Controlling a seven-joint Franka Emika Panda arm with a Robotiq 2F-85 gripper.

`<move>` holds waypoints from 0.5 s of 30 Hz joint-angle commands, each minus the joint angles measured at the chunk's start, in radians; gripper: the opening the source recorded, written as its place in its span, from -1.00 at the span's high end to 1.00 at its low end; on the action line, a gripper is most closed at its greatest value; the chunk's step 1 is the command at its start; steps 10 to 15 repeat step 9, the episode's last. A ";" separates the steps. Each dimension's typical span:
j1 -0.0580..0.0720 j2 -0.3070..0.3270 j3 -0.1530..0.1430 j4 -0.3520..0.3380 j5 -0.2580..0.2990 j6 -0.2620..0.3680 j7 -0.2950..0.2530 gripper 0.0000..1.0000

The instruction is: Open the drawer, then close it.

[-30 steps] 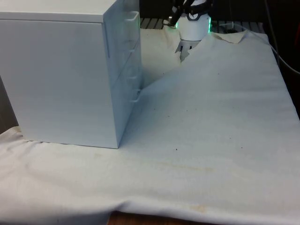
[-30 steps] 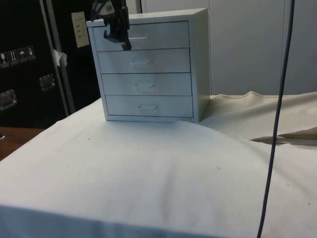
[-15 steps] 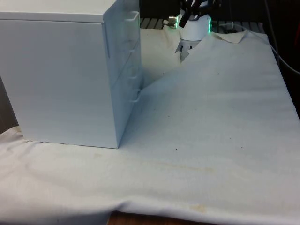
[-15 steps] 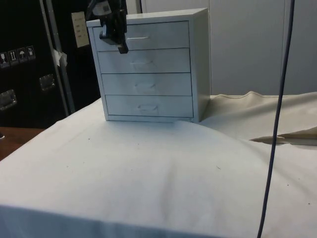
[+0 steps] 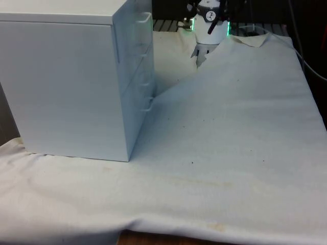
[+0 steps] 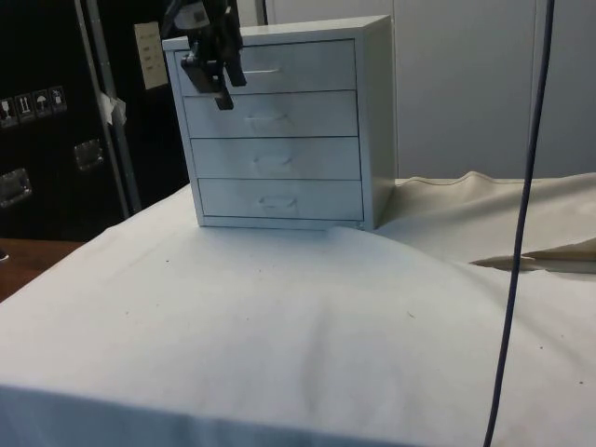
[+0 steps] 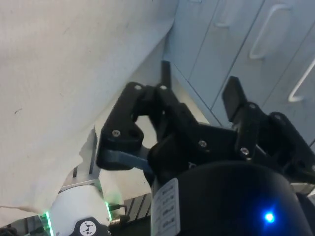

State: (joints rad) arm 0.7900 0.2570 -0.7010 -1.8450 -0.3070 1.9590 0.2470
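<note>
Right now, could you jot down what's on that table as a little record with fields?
Furniture: chest of drawers, white, four drawers
Drawers: all look shut
Top drawer handle: untouched
Pincer: open, holding nothing
Pincer position: in front of the top drawer's edge, beside the handle
Table cover: white cloth, rumpled
Extra: dark cable hanging near the side camera
</note>
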 commanded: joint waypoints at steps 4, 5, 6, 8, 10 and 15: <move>0.000 0.000 0.000 0.000 0.000 0.000 0.000 -0.59; 0.000 0.000 0.000 0.000 0.000 0.000 0.000 -0.69; 0.000 0.000 0.000 0.000 0.000 0.000 0.000 -0.79; 0.000 0.000 0.000 0.000 0.000 0.000 0.000 -0.89; 0.000 0.000 0.000 0.000 0.000 0.000 0.000 -0.97; 0.000 0.000 0.000 0.000 0.000 0.000 0.000 -0.97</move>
